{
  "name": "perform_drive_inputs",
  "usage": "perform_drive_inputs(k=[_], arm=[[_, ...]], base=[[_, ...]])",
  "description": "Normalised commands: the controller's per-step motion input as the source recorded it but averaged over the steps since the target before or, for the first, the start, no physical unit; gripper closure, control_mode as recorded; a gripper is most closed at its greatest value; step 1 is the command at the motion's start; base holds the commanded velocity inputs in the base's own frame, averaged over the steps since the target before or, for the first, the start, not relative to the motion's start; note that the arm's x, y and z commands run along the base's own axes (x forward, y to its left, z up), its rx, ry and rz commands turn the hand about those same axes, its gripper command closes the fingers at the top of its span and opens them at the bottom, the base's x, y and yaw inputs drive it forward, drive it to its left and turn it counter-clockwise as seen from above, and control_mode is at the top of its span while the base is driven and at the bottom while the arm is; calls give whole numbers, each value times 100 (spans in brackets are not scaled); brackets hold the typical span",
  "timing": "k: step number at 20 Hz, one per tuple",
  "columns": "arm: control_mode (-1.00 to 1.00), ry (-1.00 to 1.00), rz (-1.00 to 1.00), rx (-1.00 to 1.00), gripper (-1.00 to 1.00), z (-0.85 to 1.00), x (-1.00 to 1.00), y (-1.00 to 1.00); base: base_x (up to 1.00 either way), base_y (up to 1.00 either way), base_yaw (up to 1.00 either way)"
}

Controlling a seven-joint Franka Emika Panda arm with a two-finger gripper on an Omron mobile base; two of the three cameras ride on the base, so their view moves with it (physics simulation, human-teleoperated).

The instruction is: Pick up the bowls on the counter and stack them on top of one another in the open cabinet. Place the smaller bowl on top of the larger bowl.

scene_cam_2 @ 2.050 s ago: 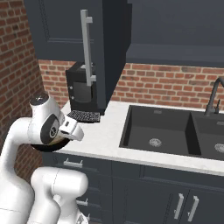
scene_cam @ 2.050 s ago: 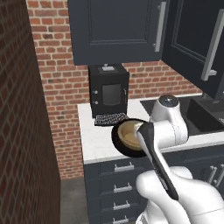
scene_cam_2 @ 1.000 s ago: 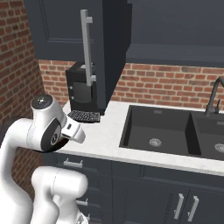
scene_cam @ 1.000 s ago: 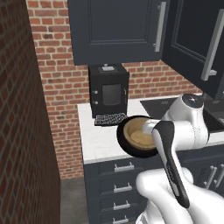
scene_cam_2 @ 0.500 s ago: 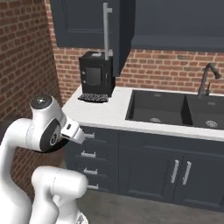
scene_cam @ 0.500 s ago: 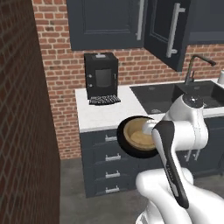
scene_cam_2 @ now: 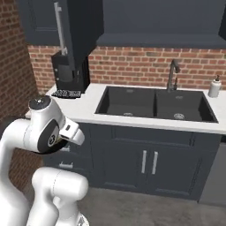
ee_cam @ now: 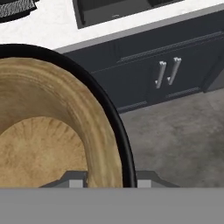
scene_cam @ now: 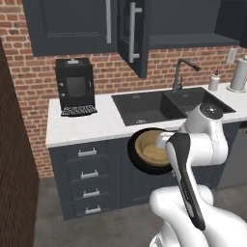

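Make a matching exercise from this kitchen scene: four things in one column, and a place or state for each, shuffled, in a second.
Things:
1. wooden bowl
2. black bowl
3. coffee machine
4. faucet

Places:
A. behind the sink
B. nested inside the black bowl
C. on the counter at its left end
D. carried in front of the drawers, off the counter

Pairs: 1-B, 2-D, 3-C, 4-A
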Motion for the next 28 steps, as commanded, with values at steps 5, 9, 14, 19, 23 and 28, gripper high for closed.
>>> perform_drive_inputs(k=[5,9,14,19,23,28], arm=[[100,0,0,0,100,0,0,0],[100,0,0,0,100,0,0,0],[100,0,0,0,100,0,0,0],[100,0,0,0,100,0,0,0],[100,0,0,0,100,0,0,0],[100,0,0,0,100,0,0,0]], base=[[38,-100,0],[77,-90,4],[100,-65,1],[69,-4,-1],[65,8,-2],[56,3,-3]])
